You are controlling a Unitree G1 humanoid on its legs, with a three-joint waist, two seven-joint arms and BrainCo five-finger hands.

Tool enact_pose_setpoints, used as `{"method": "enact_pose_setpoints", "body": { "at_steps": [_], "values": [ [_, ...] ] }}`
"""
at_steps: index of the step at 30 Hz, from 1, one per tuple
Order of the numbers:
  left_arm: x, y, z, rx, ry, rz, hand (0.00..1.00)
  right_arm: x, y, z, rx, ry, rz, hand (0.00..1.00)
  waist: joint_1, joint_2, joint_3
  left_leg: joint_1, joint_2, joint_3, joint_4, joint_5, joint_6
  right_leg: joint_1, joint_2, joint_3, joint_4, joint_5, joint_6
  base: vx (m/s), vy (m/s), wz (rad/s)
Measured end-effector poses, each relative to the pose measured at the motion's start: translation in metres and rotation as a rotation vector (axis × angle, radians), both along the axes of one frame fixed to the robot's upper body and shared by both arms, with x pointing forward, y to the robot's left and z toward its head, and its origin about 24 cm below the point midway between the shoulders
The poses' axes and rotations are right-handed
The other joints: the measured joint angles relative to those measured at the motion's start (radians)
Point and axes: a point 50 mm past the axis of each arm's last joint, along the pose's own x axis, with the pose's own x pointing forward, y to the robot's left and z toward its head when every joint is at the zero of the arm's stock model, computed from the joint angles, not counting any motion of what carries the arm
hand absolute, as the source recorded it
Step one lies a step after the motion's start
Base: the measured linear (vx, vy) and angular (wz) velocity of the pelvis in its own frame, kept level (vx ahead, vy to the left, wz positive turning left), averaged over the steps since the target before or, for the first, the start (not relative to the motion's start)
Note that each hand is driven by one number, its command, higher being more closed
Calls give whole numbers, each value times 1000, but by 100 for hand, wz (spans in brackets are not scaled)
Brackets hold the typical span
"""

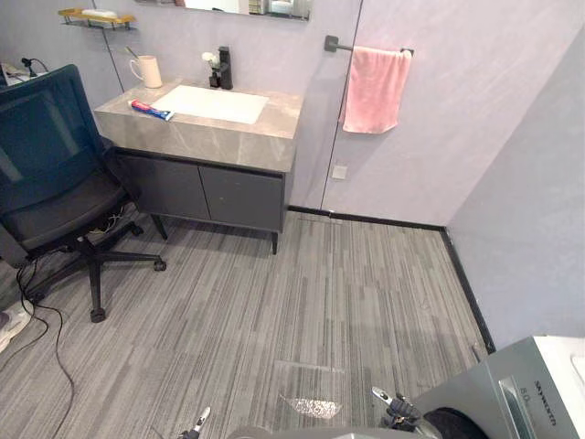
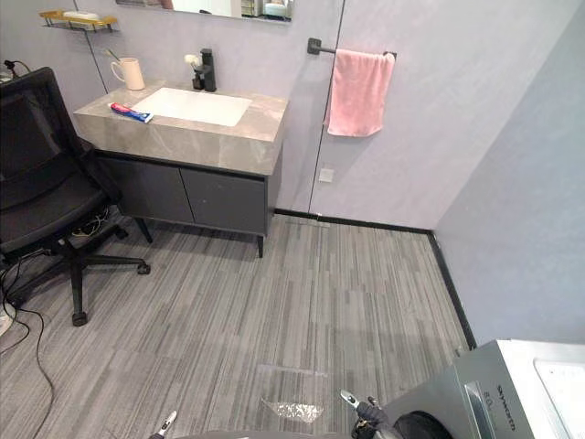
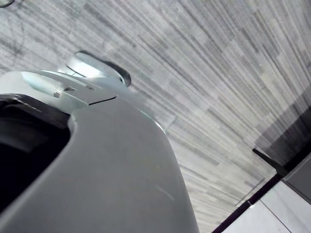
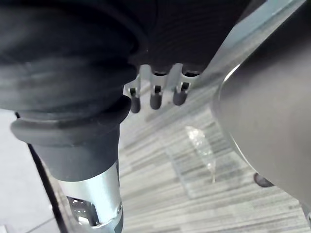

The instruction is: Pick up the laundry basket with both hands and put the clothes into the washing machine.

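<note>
The silver-grey washing machine (image 1: pixel 516 393) stands at the lower right corner against the right wall, its dark round door (image 1: pixel 454 425) facing the floor space. My right hand (image 4: pixel 155 94) hangs beside it, well above the floor. Its dark-tipped fingers (image 4: pixel 181 92) are relaxed and hold nothing. Part of my left hand (image 3: pixel 92 65) shows above the striped grey floor, with nothing seen in it.
A grey vanity with a white sink (image 1: pixel 215 105) stands at the back left, a black office chair (image 1: pixel 55 183) beside it, and cables (image 1: pixel 46 338) trail on the floor. A pink towel (image 1: pixel 375 87) hangs on the back wall. A shiny patch (image 1: pixel 311 407) lies on the floor.
</note>
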Motion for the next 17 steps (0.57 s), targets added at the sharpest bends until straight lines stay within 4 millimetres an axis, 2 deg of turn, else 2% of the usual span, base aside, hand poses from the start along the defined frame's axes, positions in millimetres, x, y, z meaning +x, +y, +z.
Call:
{"method": "enact_pose_setpoints", "body": {
  "at_steps": [1, 2, 3, 7, 10, 17],
  "values": [
    [0, 0, 0, 0, 0, 0, 0, -1, 0, 0, -1, 3, 2, 0, -2, -1, 0, -5, 0, -7, 1, 2, -4, 3, 2, 3, -45, 4, 0, 34, -72, 33],
    [-1, 2, 0, 3, 3, 0, 0, -4, 0, -1, 0, 11, 1, 0, -8, -7, -4, -20, -10, -22, 0, 7, -14, 19, 3, 4, -140, 69, 2, 9, -110, 45],
    [-4, 3, 0, 3, 15, 1, 0, -6, -1, -2, 1, 20, -6, 0, -19, -11, -7, -25, -22, -42, 0, 9, -16, 24, -6, 2, -166, 92, 25, 45, -175, 64],
    [-9, -1, -2, -12, 39, 5, 0, -23, -10, -5, -3, 75, -58, 0, -21, -2, -29, -1, -5, -108, -80, 60, -65, 95, 18, -59, -301, 87, 35, 99, -198, 40],
    [-10, -1, -2, -14, 44, 7, 0, -39, -15, -7, -8, 119, -78, 0, -22, 3, -31, 11, 20, -133, -141, 96, -85, 103, 45, -84, -335, 93, 26, 34, -172, 23],
    [-12, -1, -3, -30, 39, 52, 0, -47, -22, -8, -16, 147, -92, 0, -25, 4, -35, 11, 16, -146, -174, 117, -81, 113, 45, -99, -375, 104, 29, 4, -27, 6]
  ]
}}
